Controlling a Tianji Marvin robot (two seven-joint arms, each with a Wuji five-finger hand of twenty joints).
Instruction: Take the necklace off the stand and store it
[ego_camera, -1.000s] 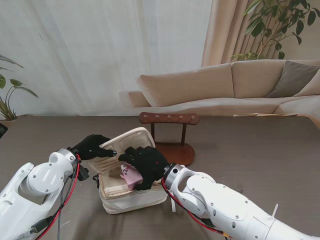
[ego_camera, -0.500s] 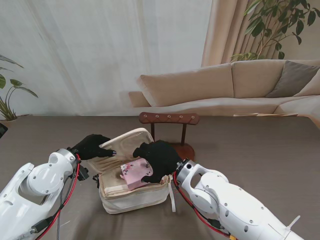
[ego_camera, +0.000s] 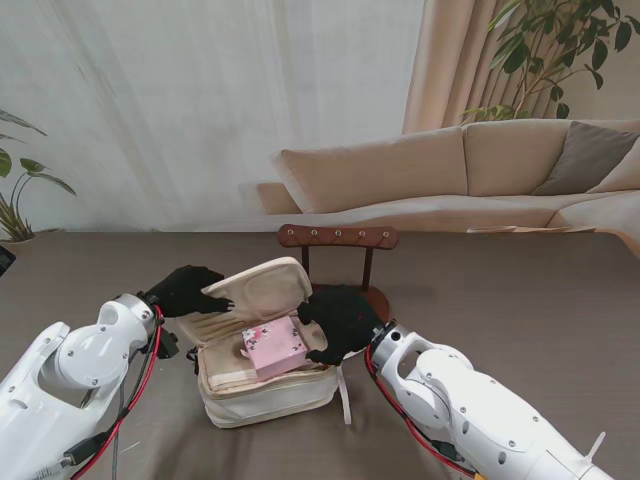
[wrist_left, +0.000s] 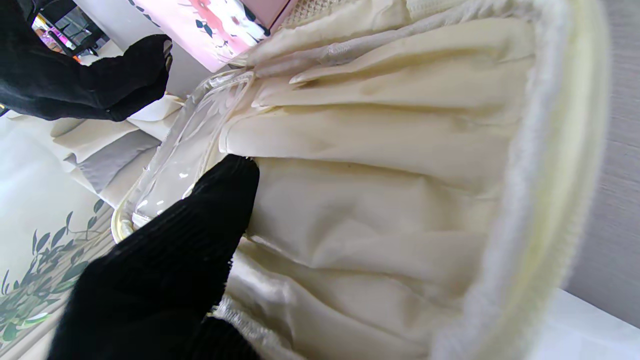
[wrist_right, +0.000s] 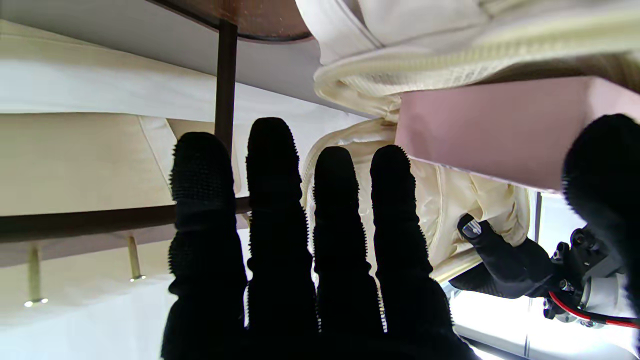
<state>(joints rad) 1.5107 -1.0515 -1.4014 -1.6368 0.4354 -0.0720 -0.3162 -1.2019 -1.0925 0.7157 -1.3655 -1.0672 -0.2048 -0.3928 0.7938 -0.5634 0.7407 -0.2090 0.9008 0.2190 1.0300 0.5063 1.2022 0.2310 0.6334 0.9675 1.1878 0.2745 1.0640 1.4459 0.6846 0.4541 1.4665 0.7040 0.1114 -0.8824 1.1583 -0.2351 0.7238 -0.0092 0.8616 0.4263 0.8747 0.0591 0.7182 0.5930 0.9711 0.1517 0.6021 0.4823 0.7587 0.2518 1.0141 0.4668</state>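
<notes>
Necklace: not visible; presumably inside the pink box resting in the cream bag. Left hand pinches the bag's lid at ten o'clock of the box. Right hand, fingers spread and empty, sits at three o'clock. If the pinch slips, the lid could drop onto the tilted box.

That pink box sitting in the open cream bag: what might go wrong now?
The pink box lies tilted on top of the bag's contents, not sunk in, so it could slide or block closing. The left hand pinches the cream bag's lid open; if it slips, the flap may drop onto the box. The right hand is open beside the box, close to the wooden stand, and could bump it.
</notes>
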